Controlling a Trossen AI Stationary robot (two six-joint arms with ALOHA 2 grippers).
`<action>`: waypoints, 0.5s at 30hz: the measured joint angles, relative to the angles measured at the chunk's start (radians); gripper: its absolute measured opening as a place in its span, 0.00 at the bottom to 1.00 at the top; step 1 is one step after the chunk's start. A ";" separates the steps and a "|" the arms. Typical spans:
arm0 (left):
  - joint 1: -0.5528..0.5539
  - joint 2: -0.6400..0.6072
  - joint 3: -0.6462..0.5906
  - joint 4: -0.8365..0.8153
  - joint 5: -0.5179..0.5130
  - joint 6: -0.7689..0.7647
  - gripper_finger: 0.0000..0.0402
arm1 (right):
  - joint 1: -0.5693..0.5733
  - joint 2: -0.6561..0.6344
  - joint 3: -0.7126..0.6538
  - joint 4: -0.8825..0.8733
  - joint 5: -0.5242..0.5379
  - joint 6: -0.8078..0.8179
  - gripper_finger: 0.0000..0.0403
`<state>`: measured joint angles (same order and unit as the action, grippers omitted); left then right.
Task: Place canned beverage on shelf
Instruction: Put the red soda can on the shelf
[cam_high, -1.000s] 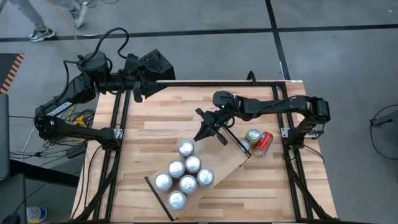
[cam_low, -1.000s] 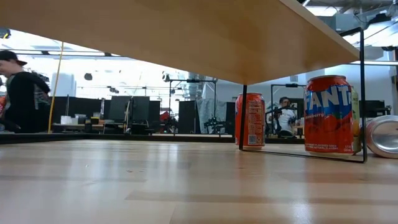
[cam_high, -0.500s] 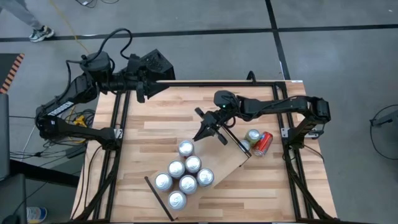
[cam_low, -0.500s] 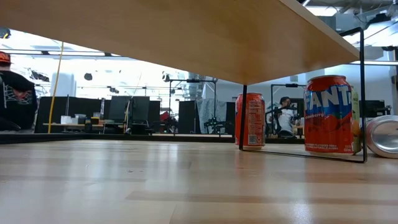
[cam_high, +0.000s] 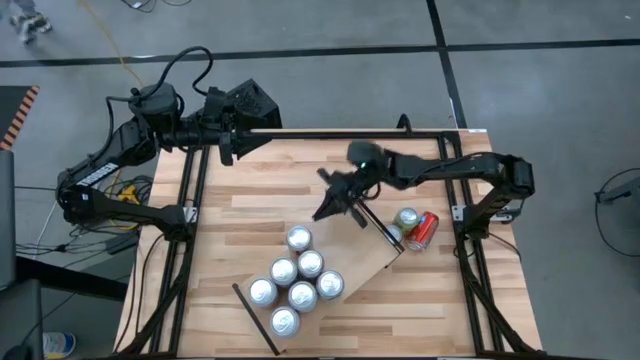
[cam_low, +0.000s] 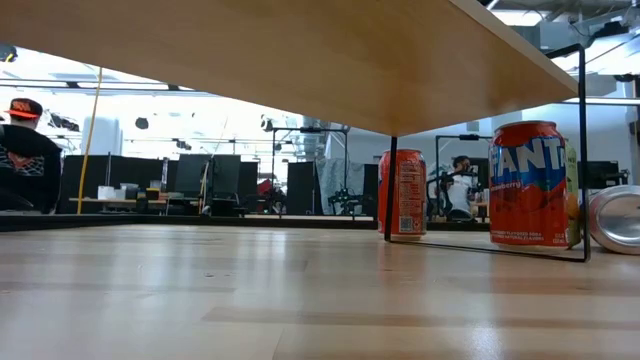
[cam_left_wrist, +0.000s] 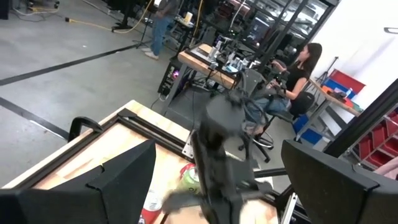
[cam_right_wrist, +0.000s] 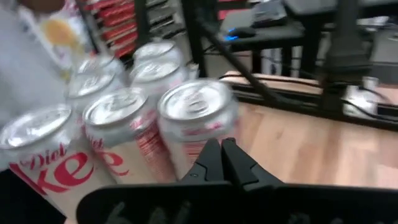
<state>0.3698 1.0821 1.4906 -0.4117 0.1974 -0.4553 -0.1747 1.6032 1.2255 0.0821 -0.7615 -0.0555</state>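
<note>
**Seven cans up on the shelf, four to go**

From above: the shelf (cam_high: 352, 272) lies slantwise across the near half of the surface (cam_high: 250, 215), and seven silver-topped cans (cam_high: 297, 268) stand bunched on it, all toward its 8 o'clock end. The 2 o'clock end is bare board, so there's room. Off that end, at about 3 o'clock on the surface, three cans wait: an upright silver-topped can, an upright green-topped can (cam_high: 406, 218) and, touching it, a red can (cam_high: 423, 229) lying on its side. The right hand (cam_high: 330, 209) hangs just beyond the topmost shelf can, at its 1 o'clock, carrying nothing. The left hand (cam_high: 226, 148) is parked at the surface's far edge, around 11 o'clock, well clear of the action.

Down at surface level: we're peering under the shelf's pale underside (cam_low: 330, 60). An orange Fanta can (cam_low: 529, 184) stands upright at 3 o'clock, a silver can end (cam_low: 616, 219) lies tipped beside it, and another orange can (cam_low: 403, 193) stands farther back. No hand in sight here.

Left wrist: its two dark fingers (cam_left_wrist: 127, 171) sit wide apart, nothing between them; the other arm blurs past ahead.

Right wrist: fingertips (cam_right_wrist: 219, 162) pinched together, empty, with the Diet Coke cans (cam_right_wrist: 198, 118) on the shelf just in front.

My read: the job is well along, with the four loose cans left to fetch and seat on that open end.
</note>
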 joint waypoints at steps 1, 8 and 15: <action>0.000 0.000 0.000 -0.003 0.000 0.000 0.83 | -0.014 -0.021 0.000 -0.026 0.004 0.009 0.00; 0.000 0.000 0.000 -0.051 0.000 0.026 0.83 | -0.088 -0.203 0.000 -0.322 0.276 -0.012 0.00; 0.000 0.000 0.000 -0.055 -0.005 0.029 0.83 | -0.158 -0.337 0.000 -0.731 0.564 -0.015 0.18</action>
<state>0.3698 1.0821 1.4906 -0.4667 0.1928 -0.4263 -0.3331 1.2660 1.2259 -0.6492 -0.1974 -0.0703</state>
